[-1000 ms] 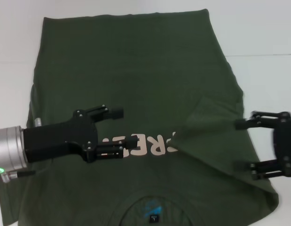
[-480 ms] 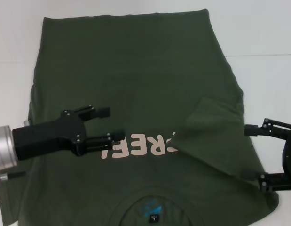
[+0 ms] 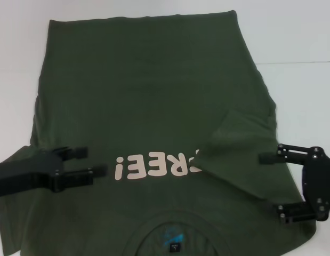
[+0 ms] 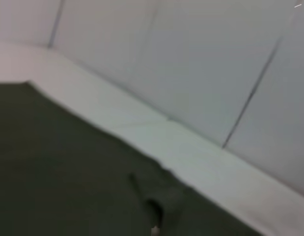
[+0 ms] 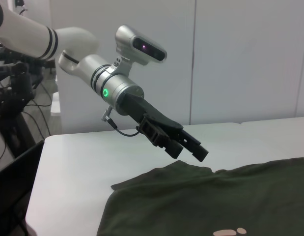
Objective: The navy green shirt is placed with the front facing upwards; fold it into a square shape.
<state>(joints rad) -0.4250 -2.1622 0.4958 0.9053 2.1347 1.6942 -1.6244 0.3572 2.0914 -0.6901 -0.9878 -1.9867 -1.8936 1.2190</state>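
Head view | one navy green shirt [image 3: 149, 96] | two end effectors: left end effector [image 3: 95, 161], right end effector [image 3: 274, 184] | both released

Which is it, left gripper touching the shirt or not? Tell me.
Apart. The right wrist view shows the left gripper open, hanging above the shirt with pale table visible between them. In the head view it only overlaps the cloth.

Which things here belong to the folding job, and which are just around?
Job: shirt, one sleeve folded in; left gripper, open above it; right gripper, open at its edge.
Around: white table; wall panels.
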